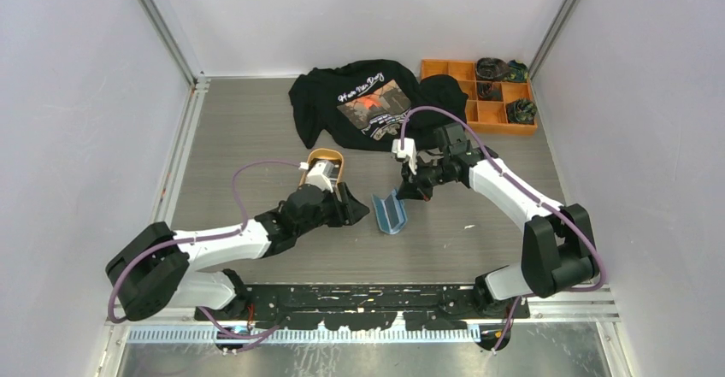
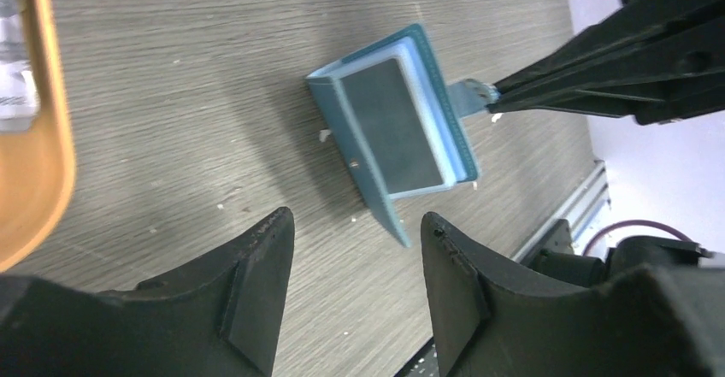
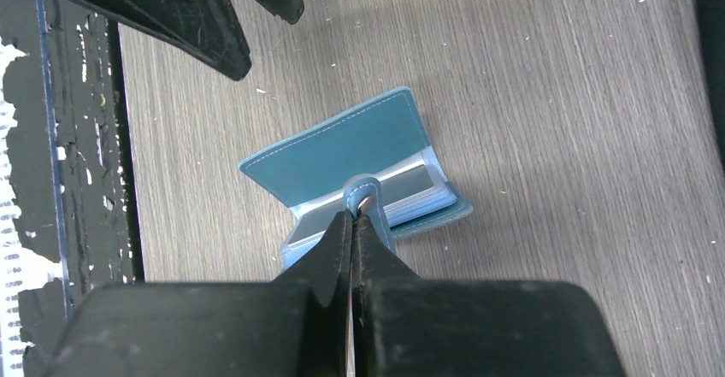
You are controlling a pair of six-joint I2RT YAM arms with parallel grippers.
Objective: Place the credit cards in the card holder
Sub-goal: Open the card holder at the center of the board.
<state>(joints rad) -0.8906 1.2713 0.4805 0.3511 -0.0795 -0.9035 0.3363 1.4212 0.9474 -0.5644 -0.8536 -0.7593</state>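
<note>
1. Tools, top view: the right gripper (image 1: pixel 409 191) has its jaws closed at the far edge of the card holder (image 1: pixel 391 213). The left gripper (image 1: pixel 355 206) has its jaws apart and empty, just left of the holder and not touching it. The holder is held part-open above the table (image 1: pixel 256 138) between the two grippers, its long axis running diagonally from far-left to near-right. An orange oval tray (image 1: pixel 329 153) sits behind the left wrist. A black T-shirt (image 1: pixel 368 99) and an orange compartment box (image 1: pixel 487 119) are at the far side.
2. Left wrist view: the left fingers are wide apart with nothing between them, and the holder lies just beyond their tips. The right fingers enter from the right, pinched on the snap tab (image 2: pixel 466 95). The holder is open like a book, and a dark grey card (image 2: pixel 395 125) sits in its top light-blue pocket.
3. Right wrist view: the right fingers are pressed together on the tab, directly over the holder's middle. The teal cover spreads to the upper left and the pocket stack to the right, with a grey card edge showing.
</note>
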